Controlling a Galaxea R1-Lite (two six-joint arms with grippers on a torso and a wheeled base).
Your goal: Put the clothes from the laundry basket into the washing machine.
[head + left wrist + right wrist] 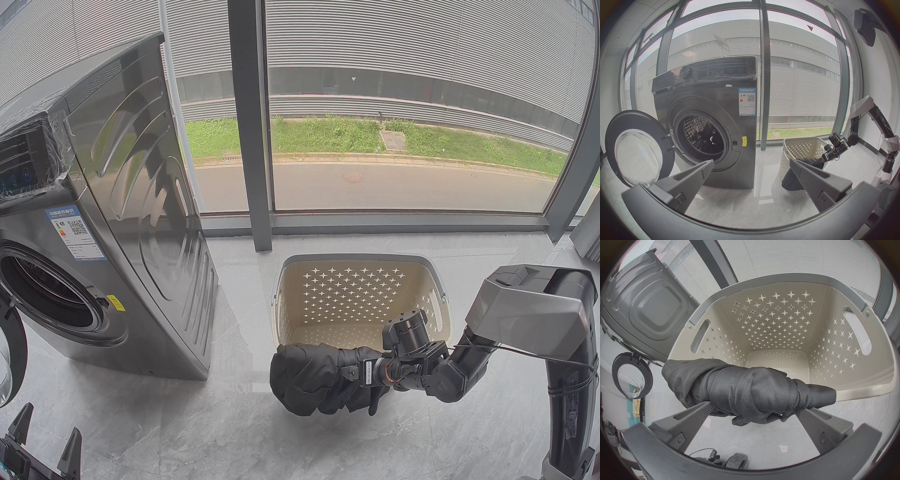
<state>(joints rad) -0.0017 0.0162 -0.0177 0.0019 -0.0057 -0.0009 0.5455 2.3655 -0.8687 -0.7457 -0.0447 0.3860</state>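
A black garment (pixel 312 378) hangs bunched at the near rim of the cream laundry basket (pixel 359 257), just above the floor. My right gripper (pixel 356 374) is open at it; in the right wrist view the cloth (pixel 747 390) is wrapped across both fingers, in front of the basket wall (pixel 775 324), whose bare floor shows. The grey washing machine (pixel 125 219) stands to the left with its drum (pixel 701 137) exposed and its round door (pixel 636 147) swung wide. My left gripper (pixel 47 431) is low at the near left, open and holding nothing, facing the drum.
Tall glass windows and a dark pillar (pixel 250 125) stand behind the basket. Pale tiled floor (pixel 219 425) lies open between the machine and the basket. The open door (pixel 9 350) juts out at the far left, close to my left arm.
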